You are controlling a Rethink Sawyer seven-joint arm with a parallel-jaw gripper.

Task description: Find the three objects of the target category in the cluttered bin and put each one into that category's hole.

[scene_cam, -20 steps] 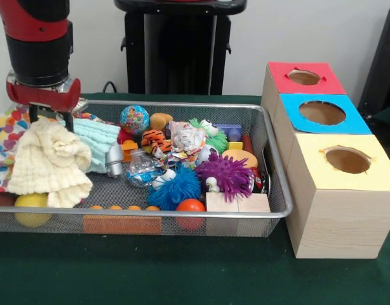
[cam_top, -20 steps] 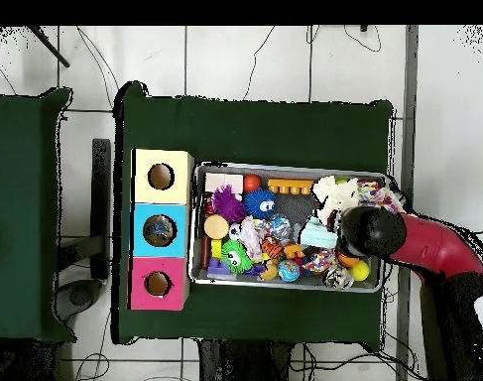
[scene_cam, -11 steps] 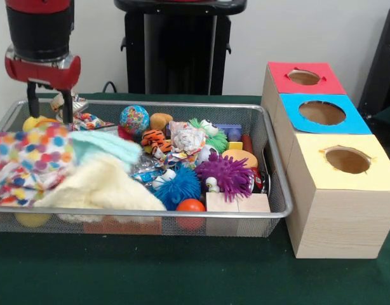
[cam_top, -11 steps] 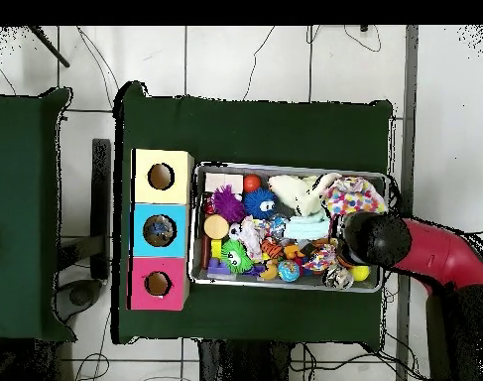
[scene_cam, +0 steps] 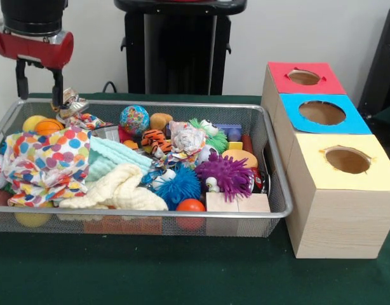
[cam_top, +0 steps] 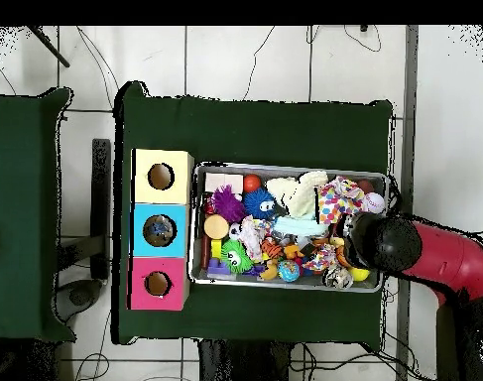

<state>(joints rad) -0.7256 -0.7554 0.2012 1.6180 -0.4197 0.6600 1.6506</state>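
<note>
Your gripper [scene_cam: 36, 86] hangs above the bin's [scene_cam: 271, 159] far corner, fingers spread and holding nothing. The cloths lie below it, toward the bin's near rim: the polka-dot cloth [scene_cam: 46, 162] nearest, the cream cloth [scene_cam: 122, 190] and teal cloth [scene_cam: 115, 155] beyond, toward the boxes [scene_cam: 338, 203].

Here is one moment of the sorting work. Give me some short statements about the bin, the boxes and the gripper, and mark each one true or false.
1. The gripper is open and holds nothing. True.
2. The yellow box stands nearest the camera in the front view. True.
3. The polka-dot cloth hangs from the gripper. False: it lies in the wire bin.
4. The blue box stands between the red box and the yellow one. True.
5. The purple spiky ball lies outside the bin. False: it is inside.
</note>
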